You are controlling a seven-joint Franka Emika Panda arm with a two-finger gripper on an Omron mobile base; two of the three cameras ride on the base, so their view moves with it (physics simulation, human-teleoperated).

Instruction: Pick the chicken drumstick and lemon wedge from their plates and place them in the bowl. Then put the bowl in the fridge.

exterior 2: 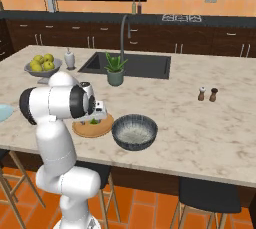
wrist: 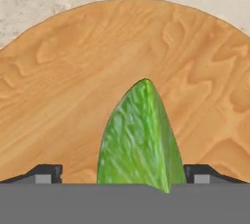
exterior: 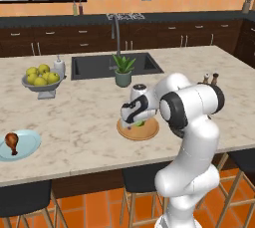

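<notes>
Gripper [wrist: 139, 176]: jaws spread wide, one fingertip [wrist: 46, 173] at 9 o'clock and one at 3 o'clock of the wedge, nothing clasped.
Lemon wedge [wrist: 138, 137]: lying on the wooden plate [wrist: 73, 96], between the open fingers, tip toward 12 o'clock in the hand view.
Bowl [exterior 2: 134, 131]: on the counter [exterior 2: 200, 123], just beside the wooden plate at 3 o'clock in the right base view.
Chicken drumstick [exterior: 11, 142]: on the blue plate [exterior: 27, 145], far toward 9 o'clock in the left base view.
</notes>
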